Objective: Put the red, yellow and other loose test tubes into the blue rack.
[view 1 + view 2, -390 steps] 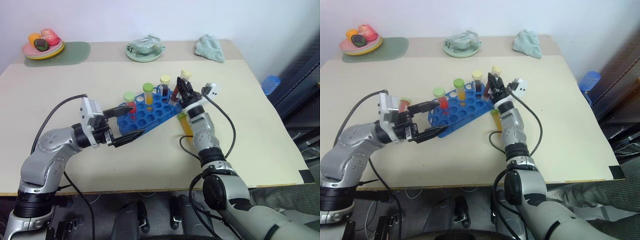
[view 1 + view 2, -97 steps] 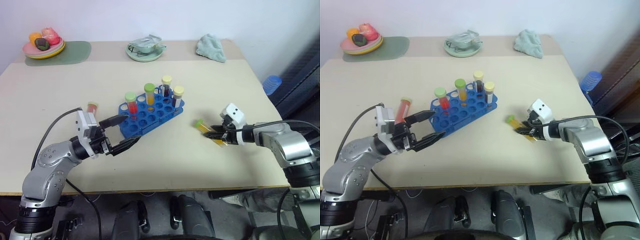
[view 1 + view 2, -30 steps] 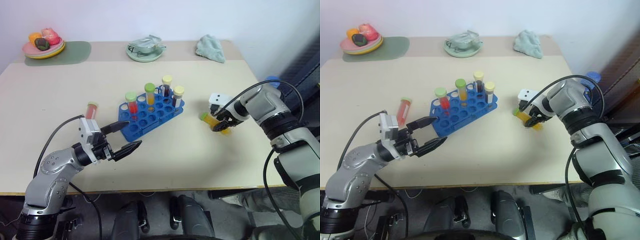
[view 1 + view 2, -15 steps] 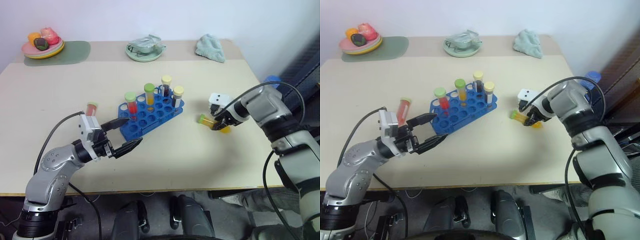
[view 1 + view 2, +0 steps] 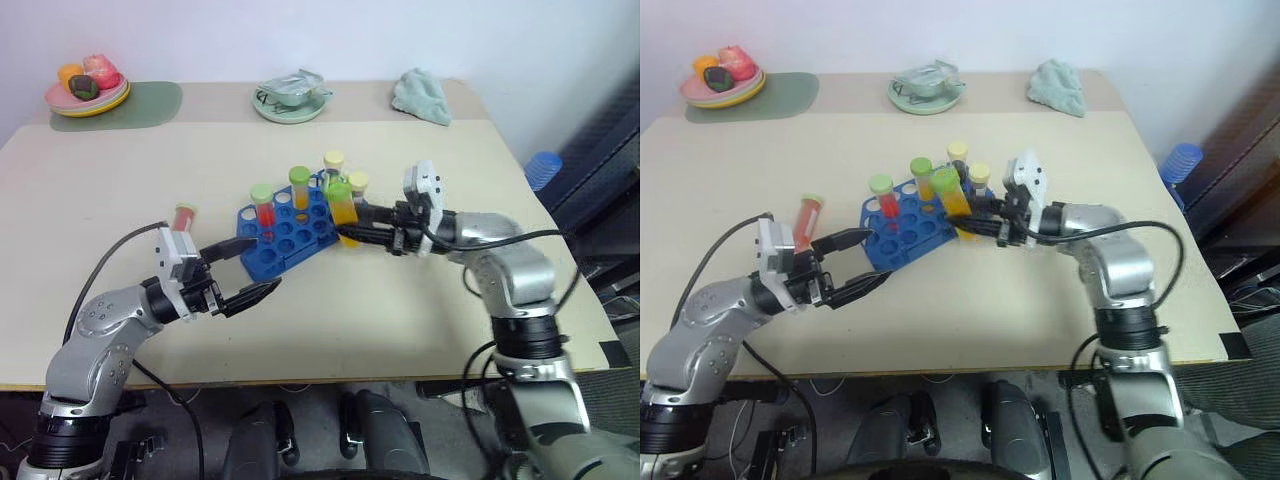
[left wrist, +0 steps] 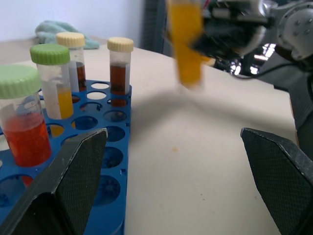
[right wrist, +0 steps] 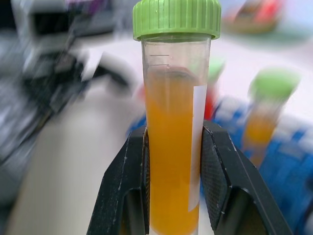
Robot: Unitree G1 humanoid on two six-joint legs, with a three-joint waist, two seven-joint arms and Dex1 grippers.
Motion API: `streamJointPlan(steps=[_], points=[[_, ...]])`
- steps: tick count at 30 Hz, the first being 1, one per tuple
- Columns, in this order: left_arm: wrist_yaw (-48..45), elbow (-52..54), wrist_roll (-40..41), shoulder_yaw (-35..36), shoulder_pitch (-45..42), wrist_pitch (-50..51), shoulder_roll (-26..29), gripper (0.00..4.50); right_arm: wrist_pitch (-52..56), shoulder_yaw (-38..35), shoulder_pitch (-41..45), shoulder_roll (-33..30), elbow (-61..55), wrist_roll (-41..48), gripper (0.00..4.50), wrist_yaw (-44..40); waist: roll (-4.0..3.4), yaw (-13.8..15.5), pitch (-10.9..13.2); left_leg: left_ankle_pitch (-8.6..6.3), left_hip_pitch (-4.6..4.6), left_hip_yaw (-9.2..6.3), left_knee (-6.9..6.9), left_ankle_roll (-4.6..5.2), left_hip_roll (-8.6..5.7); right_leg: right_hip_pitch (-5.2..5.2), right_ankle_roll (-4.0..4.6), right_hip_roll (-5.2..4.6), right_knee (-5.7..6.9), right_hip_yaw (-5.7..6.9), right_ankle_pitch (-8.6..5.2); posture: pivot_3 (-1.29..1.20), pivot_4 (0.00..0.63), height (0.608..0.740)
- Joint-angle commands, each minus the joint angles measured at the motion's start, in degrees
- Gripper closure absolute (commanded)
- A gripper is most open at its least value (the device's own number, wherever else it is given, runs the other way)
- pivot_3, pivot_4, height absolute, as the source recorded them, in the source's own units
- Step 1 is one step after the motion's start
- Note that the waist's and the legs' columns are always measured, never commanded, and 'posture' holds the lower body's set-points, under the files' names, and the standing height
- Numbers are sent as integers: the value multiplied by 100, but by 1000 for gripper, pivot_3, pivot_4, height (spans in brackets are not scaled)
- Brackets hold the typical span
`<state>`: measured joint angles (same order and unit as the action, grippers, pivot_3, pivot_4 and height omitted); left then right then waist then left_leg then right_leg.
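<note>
Between the right gripper's two black fingers, clamped tight on its lower half, a green-capped tube of yellow-orange liquid now stands upright, held just off the near right corner of the blue rack. A second ago that same tube lay tilted in the grip well to the right of the rack, above bare tabletop; the arm has since swung in toward the rack and the tube has turned cap-up. The rack itself has not shifted, and the four tubes standing in it are as before: one with red liquid, one with yellow, and two dark ones under cream caps at the back corner.

Ahead of the held tube's fingers lie several open holes along the rack's near rows, with the standing tubes crowded toward the far side. The tube's base hangs clear of the rack top, beside its edge rather than over a hole, as far as the head views allow.

On the other side, the left gripper hovers with its fingers spread wide, holding nothing, their tips just short of the rack's near left corner. Beyond those fingers a loose red tube lies on the table, apart from the rack. Open tabletop stretches in front of both grippers toward the near edge; a plate of food, a bowl and a cloth sit far back.
</note>
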<state>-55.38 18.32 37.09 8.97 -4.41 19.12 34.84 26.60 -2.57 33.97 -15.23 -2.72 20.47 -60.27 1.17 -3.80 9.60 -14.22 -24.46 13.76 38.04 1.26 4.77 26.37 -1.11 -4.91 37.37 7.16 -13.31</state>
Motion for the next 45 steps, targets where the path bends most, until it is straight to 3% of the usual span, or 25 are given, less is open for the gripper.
streamJointPlan(steps=[1,6,14,24,45], points=[[-38,58,177,190,-63,72,90,0,-1592,-122,180,877,895,-87,3696,741,1,-23,-1,0,1,0,1,0,1,-1,-1,4,0,0,1,0,150,740],[-57,81,232,313,-47,152,226,0,-3357,-158,478,1533,2583,-325,3696,1100,-2,-5,1,9,6,2,0,-12,6,0,-4,26,13,-4,2,0,150,740],[177,349,373,565,105,314,263,0,-4953,-223,860,1802,4569,-374,3696,1020,-2,-22,2,12,8,2,0,-4,6,-2,-6,26,15,-7,2,0,150,740],[343,408,301,768,380,150,199,0,-5198,-262,816,1651,4977,-267,3696,676,-3,-25,2,11,10,1,0,-14,8,-2,-5,21,19,-11,2,0,150,740],[73,126,207,642,372,-185,128,0,-5473,-323,719,1309,5320,-396,3696,779,-3,-15,1,12,14,0,1,-17,8,-5,-4,19,22,-12,2,0,150,740]])
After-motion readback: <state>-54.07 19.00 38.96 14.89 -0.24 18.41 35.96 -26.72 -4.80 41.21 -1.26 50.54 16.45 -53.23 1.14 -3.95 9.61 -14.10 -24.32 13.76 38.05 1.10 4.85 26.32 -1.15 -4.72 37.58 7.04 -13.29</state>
